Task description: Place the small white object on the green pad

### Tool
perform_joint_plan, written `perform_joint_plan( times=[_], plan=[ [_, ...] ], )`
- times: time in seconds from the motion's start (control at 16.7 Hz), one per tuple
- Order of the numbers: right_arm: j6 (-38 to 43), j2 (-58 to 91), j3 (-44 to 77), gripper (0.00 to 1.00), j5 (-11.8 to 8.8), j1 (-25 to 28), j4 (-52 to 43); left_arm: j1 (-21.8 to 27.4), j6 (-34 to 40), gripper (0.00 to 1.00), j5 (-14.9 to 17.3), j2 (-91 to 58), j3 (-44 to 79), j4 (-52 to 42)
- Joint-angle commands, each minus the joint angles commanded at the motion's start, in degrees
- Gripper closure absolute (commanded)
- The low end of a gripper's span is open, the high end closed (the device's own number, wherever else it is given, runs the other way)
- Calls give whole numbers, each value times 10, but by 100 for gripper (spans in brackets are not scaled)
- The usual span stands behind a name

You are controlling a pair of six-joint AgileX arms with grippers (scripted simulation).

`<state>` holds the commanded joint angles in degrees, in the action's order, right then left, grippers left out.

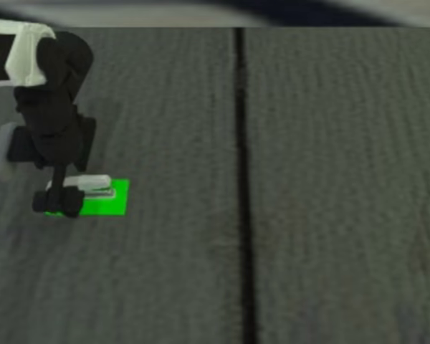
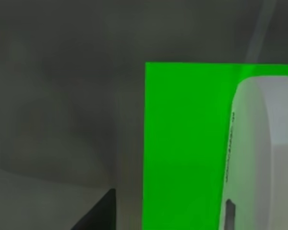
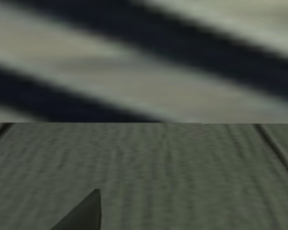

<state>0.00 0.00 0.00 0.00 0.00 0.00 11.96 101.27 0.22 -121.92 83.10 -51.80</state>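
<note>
The green pad (image 1: 104, 202) lies flat at the table's left. The small white object (image 1: 93, 185) lies lengthwise over the pad's far half. My left gripper (image 1: 59, 197) hangs over the pad's left end, beside the object's left end, and it is open. In the left wrist view, the green pad (image 2: 187, 143) fills the right half and the white object (image 2: 264, 153) sits on it at one side. One dark finger (image 2: 103, 218) stands well off over bare table. My right gripper (image 3: 127, 223) is out of the top view and parked; a single finger (image 3: 84, 215) shows over the table.
A dark seam (image 1: 240, 179) runs front to back down the middle of the grey table (image 1: 330, 179). The left arm's white and black casing (image 1: 39, 64) reaches in from the top left corner. The table's far edge (image 1: 308, 27) lies at the back.
</note>
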Motion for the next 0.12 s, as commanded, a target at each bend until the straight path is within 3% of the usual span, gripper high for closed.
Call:
perform_joint_plan(
  times=[0.12],
  plan=[
    [0, 0, 0, 0, 0, 0, 0, 0, 0, 0, 0, 0, 0, 0]
  ],
)
